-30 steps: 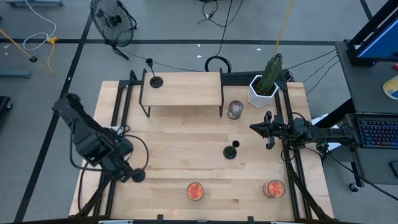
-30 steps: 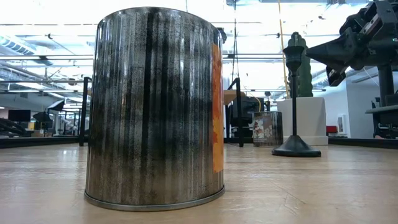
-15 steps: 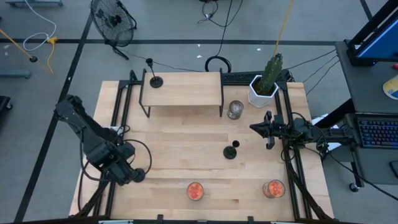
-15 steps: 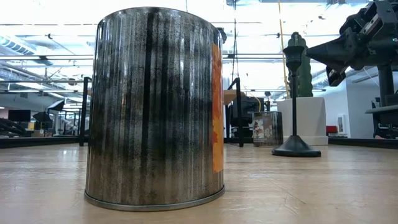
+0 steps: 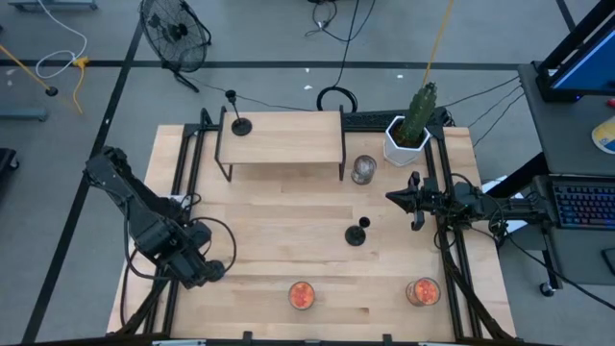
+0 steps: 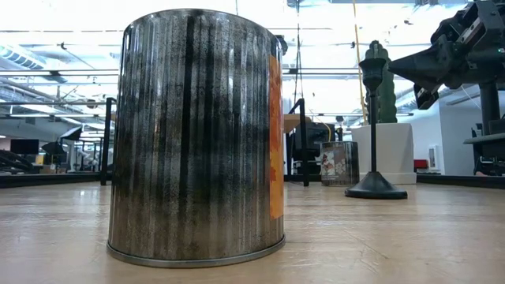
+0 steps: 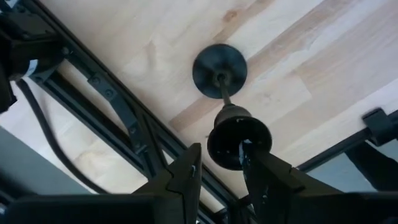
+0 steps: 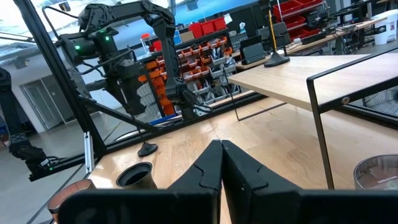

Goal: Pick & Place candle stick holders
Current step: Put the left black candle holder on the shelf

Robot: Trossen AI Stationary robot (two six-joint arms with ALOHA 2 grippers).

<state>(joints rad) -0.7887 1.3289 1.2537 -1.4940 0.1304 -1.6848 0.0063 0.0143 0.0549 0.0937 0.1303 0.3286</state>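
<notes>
Nearest the front edge stand two orange-filled jars, one at centre [image 5: 301, 295] and one toward the right [image 5: 422, 291]. At the near left edge, the left gripper [image 7: 217, 171] hangs over a black candle stick holder [image 7: 219, 68] standing upright on the wooden table [image 5: 279, 216]; its fingers [image 7: 186, 171] are parted, one beside the holder's cup top and the other over or in its mouth, and whether they press it cannot be told. A second holder [image 5: 357, 232] stands free right of centre. The right gripper [image 5: 396, 197], fully closed and empty, waits at the right edge. Farther back sit a clear glass jar [image 5: 363, 170], a potted cactus [image 5: 411, 125], and a raised shelf [image 5: 282, 136] bearing the third holder [image 5: 239, 122]
</notes>
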